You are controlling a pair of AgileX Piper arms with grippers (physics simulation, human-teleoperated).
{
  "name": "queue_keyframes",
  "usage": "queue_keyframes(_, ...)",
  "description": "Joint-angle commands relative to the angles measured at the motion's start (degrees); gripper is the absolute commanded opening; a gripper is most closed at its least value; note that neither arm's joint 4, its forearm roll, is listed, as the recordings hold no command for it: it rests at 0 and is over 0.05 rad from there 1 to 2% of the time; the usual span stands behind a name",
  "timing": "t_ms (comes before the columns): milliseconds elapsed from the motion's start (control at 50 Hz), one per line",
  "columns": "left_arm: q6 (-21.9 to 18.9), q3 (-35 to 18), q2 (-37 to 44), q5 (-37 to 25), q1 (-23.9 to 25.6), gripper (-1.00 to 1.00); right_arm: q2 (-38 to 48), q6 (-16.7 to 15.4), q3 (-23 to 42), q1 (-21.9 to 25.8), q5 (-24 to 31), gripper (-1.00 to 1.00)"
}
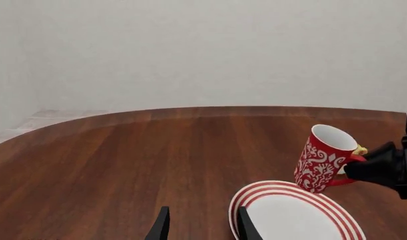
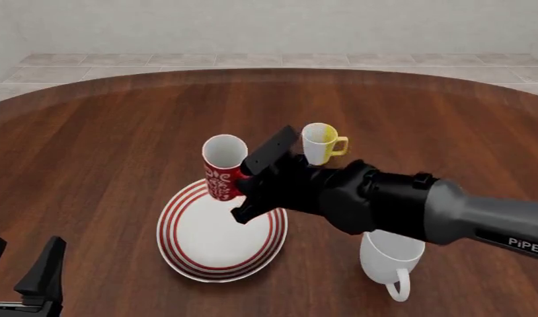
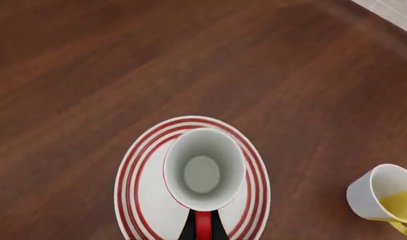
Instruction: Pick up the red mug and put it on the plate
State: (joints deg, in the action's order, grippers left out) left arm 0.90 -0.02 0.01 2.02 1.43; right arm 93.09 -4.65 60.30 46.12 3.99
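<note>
The red mug (image 2: pixel 222 166) with white swirls hangs slightly tilted over the far edge of the plate (image 2: pixel 211 249), a white plate with red rings. My right gripper (image 2: pixel 243 191) is shut on the mug's red handle. The right wrist view looks straight down into the mug (image 3: pixel 203 169), whose handle sits between the fingers, with the plate's rim (image 3: pixel 127 185) around it. In the left wrist view the mug (image 1: pixel 321 159) floats just over the plate (image 1: pixel 290 216). My left gripper (image 2: pixel 20 259) stands open and empty near the table's front left edge, well away from the plate.
A white-and-yellow mug (image 2: pixel 320 141) stands just behind the right gripper. A larger plain white mug (image 2: pixel 390 262) sits under the right arm, to the right of the plate. The round wooden table (image 2: pixel 102 152) ends at a tiled floor and wall.
</note>
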Motion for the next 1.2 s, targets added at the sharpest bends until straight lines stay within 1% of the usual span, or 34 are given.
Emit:
queue_keyframes(20,0.0,0.0,0.0,0.0,0.0,1.00,1.6,1.8,-2.2,1.3,-2.6,-1.00)
queue_keyframes(180,-0.1,0.0,0.0,0.0,0.3,1.00,2.0,2.7,-4.4,1.0,-3.8,-1.00)
queue_keyframes(420,0.1,0.0,0.0,0.0,0.1,1.00,2.4,2.4,-5.6,0.9,-4.6,-1.00)
queue_keyframes(580,0.2,0.0,0.0,0.1,0.1,1.00,3.2,2.8,-5.5,1.1,-4.8,-1.00)
queue_keyframes(780,0.2,0.0,0.0,0.1,0.1,1.00,4.7,2.8,-5.3,2.3,-5.3,-1.00)
queue_keyframes(1080,0.4,0.0,0.0,0.2,-0.1,1.00,5.8,2.7,-4.9,2.6,-5.1,-1.00)
queue_keyframes(1140,0.5,0.0,0.0,0.2,-0.1,1.00,6.6,2.3,-5.1,2.9,-5.4,-1.00)
queue_keyframes(1200,0.5,0.0,0.0,0.1,-0.1,1.00,6.8,2.7,-5.1,3.0,-5.4,-1.00)
